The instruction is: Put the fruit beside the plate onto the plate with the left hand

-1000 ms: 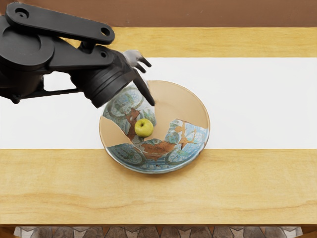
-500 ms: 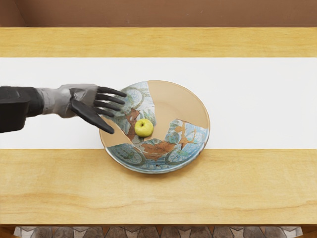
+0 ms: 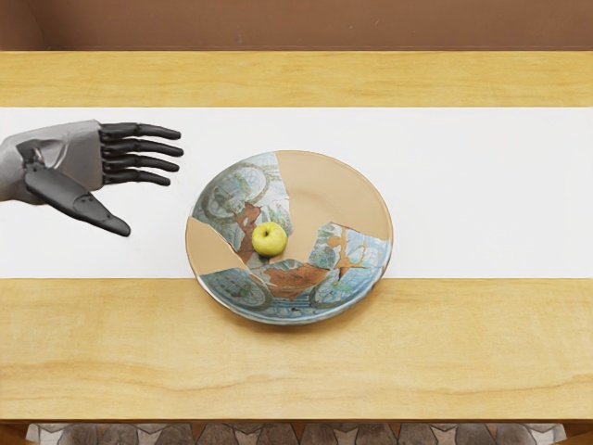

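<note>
Yellow-green fruit sits near the middle of the patterned plate — resting in its shallow well, with nothing gripping it. Left hand hovers over the white runner to the plate's left, well apart from the rim; its four dark fingers stretch straight toward the plate, thumb angled down and away — flat open, holding nothing. The plate overlaps the runner's near edge on the wooden table

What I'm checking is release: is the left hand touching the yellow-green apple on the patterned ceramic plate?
Apart. The head view shows the left hand, fingers spread, left of the patterned ceramic plate, white cloth between it and the yellow-green apple.
</note>
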`<state>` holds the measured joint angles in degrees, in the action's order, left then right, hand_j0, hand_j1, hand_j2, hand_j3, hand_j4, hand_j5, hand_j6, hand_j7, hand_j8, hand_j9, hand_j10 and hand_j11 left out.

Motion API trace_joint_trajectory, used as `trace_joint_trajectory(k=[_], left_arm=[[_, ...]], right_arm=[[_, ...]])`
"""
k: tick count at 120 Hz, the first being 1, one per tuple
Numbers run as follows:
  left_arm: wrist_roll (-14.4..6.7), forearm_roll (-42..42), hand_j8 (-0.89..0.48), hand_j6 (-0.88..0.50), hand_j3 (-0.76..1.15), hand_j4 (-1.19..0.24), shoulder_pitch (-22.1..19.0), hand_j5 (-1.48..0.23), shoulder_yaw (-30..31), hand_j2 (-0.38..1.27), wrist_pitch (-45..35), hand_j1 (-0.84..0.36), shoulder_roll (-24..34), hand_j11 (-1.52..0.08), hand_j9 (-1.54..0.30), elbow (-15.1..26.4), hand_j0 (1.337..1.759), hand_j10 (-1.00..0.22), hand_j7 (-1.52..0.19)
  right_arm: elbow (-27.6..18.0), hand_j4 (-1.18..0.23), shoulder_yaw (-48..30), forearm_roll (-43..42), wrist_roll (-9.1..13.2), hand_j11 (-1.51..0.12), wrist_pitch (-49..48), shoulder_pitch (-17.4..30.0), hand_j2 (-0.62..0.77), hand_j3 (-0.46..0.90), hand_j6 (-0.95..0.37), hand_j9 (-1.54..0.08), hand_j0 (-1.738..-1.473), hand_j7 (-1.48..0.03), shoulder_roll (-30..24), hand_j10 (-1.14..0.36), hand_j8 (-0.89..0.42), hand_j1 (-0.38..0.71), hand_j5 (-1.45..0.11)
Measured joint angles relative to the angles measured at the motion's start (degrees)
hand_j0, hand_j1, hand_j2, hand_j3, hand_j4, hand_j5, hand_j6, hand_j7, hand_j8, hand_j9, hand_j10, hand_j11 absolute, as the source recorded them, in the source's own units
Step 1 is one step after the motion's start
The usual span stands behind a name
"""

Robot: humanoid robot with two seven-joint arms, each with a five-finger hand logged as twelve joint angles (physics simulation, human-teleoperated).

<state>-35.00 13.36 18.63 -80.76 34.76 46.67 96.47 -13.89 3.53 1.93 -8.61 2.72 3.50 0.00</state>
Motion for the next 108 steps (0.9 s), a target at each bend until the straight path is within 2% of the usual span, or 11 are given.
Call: trace_joint_trajectory(k=[108], left_arm=[[0.0, -0.2, -0.24, -0.24, 0.00, -0.24, 0.0, -0.32, -0.6, 0.05, 0.3, 0.06, 0.0, -0.32, -0.32, -0.1, 1.658, -0.24, -0.32]], right_arm=[[0.0, -0.04, 0.0, 0.0, 0.0, -0.05, 0.0, 0.0, -0.01, 0.00, -0.04, -0.05, -1.658, -0.05, 0.0, -0.04, -0.04, -0.30, -0.05]])
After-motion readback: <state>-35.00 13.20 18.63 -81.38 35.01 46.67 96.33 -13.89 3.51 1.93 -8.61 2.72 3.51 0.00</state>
